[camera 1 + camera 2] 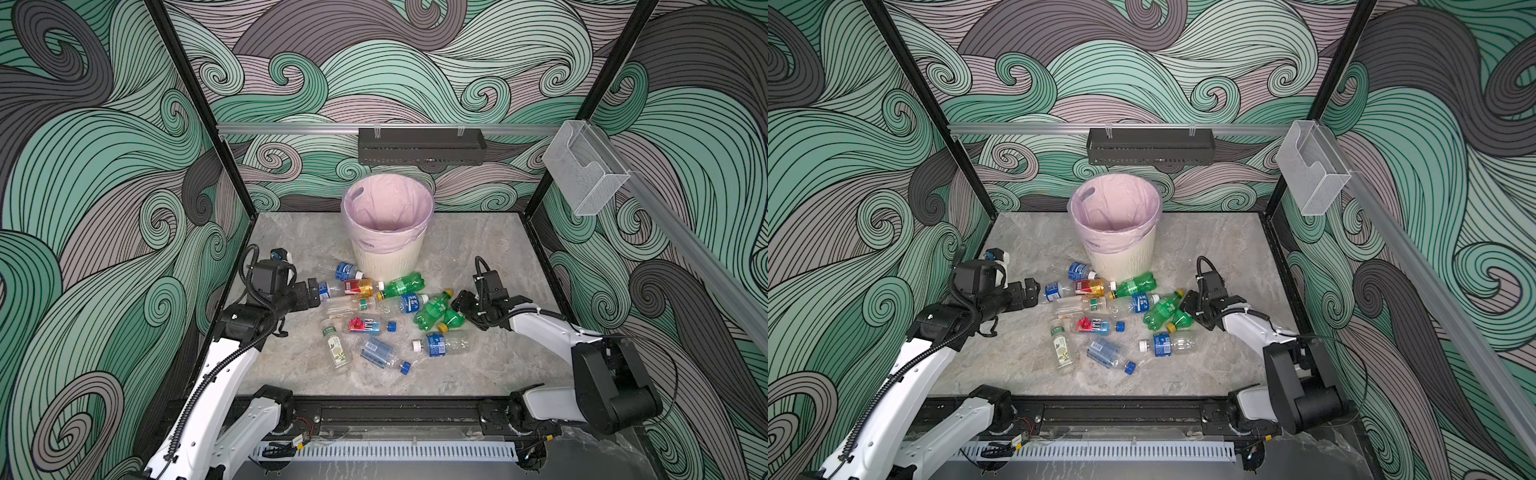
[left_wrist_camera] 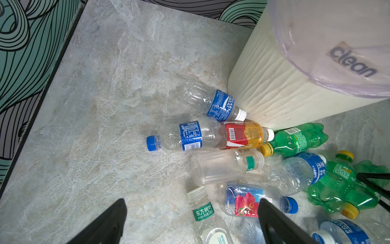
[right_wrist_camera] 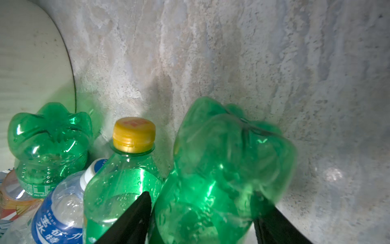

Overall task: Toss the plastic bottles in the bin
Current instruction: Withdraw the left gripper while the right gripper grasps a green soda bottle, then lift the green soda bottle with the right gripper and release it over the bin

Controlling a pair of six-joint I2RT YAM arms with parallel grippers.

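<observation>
Several plastic bottles [image 1: 374,309] lie in a heap on the marble floor in front of the bin [image 1: 386,257], which is cream, ribbed and lined with a pink bag. My right gripper [image 3: 202,196] is closing on a green bottle [image 3: 221,169]; its fingers are on both sides of it. In a top view this green bottle [image 1: 451,321] lies low at the heap's right edge under the right gripper [image 1: 465,309]. My left gripper [image 1: 316,291] hangs open at the heap's left edge. In the left wrist view its fingers [image 2: 114,219] straddle a clear green-labelled bottle [image 2: 203,213] below, touching nothing.
A second green bottle with a yellow cap [image 3: 133,135] lies right against the one between my right gripper's fingers. A black shelf tray [image 1: 422,145] and a clear box [image 1: 586,174] hang on the walls. Patterned walls close in the floor's left, right and back edges.
</observation>
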